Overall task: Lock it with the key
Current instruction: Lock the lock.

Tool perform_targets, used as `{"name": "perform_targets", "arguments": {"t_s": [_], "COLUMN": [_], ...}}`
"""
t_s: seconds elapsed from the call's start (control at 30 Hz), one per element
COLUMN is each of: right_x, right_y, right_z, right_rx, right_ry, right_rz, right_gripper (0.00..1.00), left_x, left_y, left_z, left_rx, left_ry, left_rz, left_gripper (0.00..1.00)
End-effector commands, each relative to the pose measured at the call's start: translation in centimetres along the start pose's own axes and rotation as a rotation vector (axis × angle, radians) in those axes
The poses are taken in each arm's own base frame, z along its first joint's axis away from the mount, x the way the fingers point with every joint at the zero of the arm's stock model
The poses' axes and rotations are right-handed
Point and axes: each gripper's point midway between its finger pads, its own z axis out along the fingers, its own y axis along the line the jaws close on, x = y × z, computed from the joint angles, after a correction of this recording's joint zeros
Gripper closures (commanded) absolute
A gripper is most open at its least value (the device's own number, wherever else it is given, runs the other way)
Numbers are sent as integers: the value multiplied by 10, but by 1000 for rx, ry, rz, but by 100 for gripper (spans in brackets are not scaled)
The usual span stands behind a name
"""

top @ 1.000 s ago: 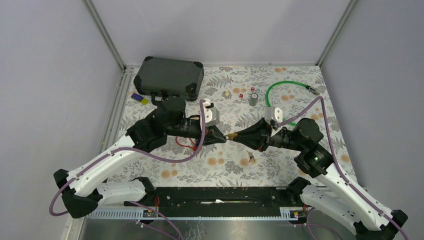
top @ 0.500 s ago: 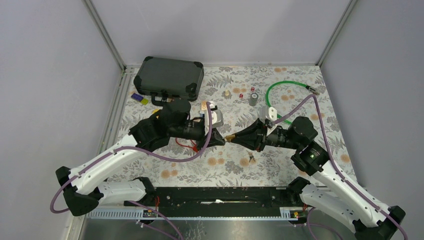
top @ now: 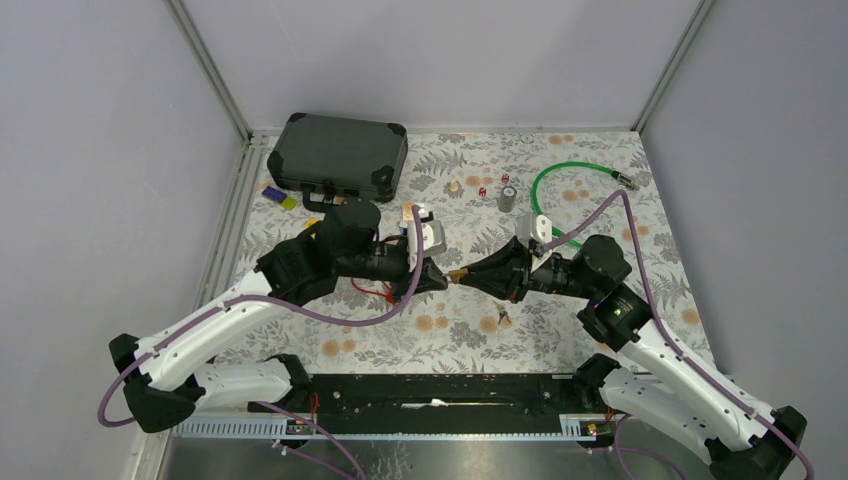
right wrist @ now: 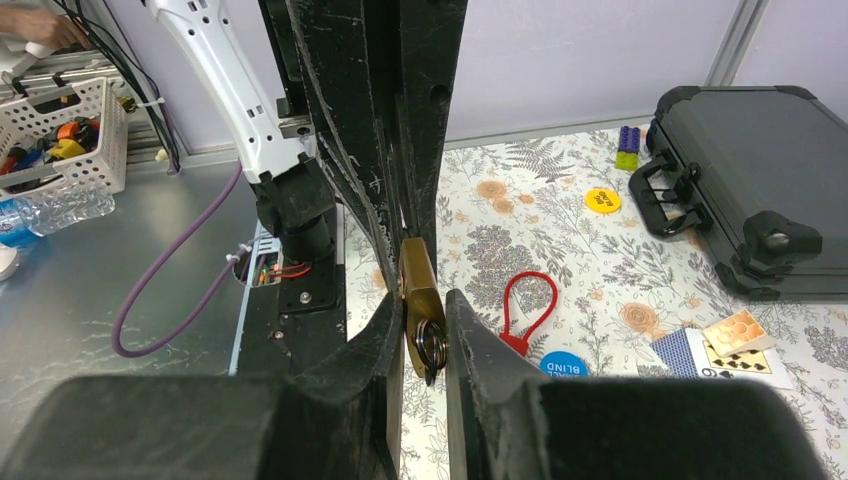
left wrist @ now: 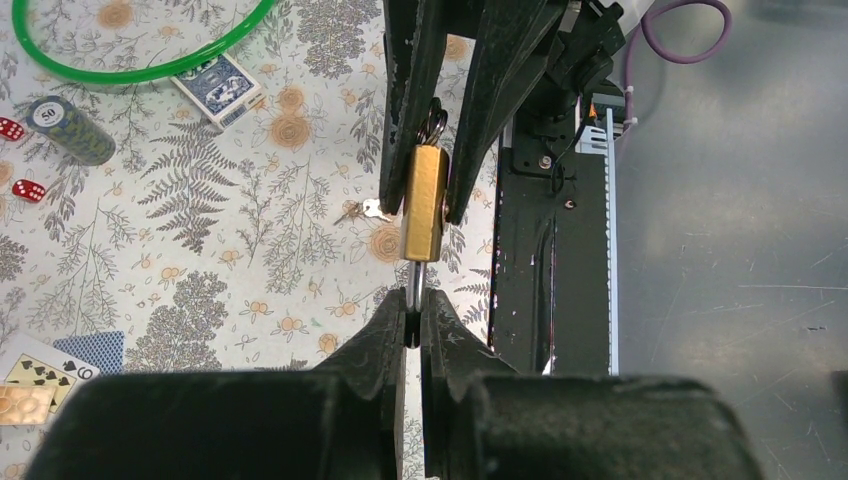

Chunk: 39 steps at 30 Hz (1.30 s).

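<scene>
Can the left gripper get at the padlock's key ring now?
Probably not: the ring sits between the fingers of the right gripper, and the left gripper is shut on the other end of the padlock.

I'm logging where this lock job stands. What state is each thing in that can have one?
padlock: held off the table, shackle seen edge-on, latched or not unclear.
left gripper: shut on the padlock's shackle.
right gripper: shut on the padlock's body.
key ring: at the padlock's base end, between the right gripper's fingers.
loose key: lying on the table.
case: closed, lying flat.
</scene>
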Motion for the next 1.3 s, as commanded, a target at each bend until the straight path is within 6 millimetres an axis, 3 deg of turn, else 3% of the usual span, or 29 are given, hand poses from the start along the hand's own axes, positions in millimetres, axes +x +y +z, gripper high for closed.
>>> {"name": "perform_targets", "arguments": {"t_s": [0.0,0.4,0.6,0.77,1.07,1.27], "right_x": [43,49,38,18,-21,-35], "right_y": [-22,-9,-15,-15,-3,7], "right_z": [19,32,20,11,-10,-20], "right_rx": [79,21,99,140,162,153], "right_ry": [80,85,75,29,-39,-57], "right_rz": [84,110,60,33,-27,-45], "right_gripper": [100,100,100,100,100,100], "left_x": [-141,-150,-139,-128,-116,-107], "left_y": [-79,-93,-90,-82,-61,-40], "left_z": [-13,-8,-15,-19,-45,-59], "left_rx": [311,357,315,260,65,-70], "left_ry": [-506,-530,-491,-460,-470,-438], "left_rz": [328,372,385,384,387,380], "left_gripper": [100,100,100,100,56,47]}}
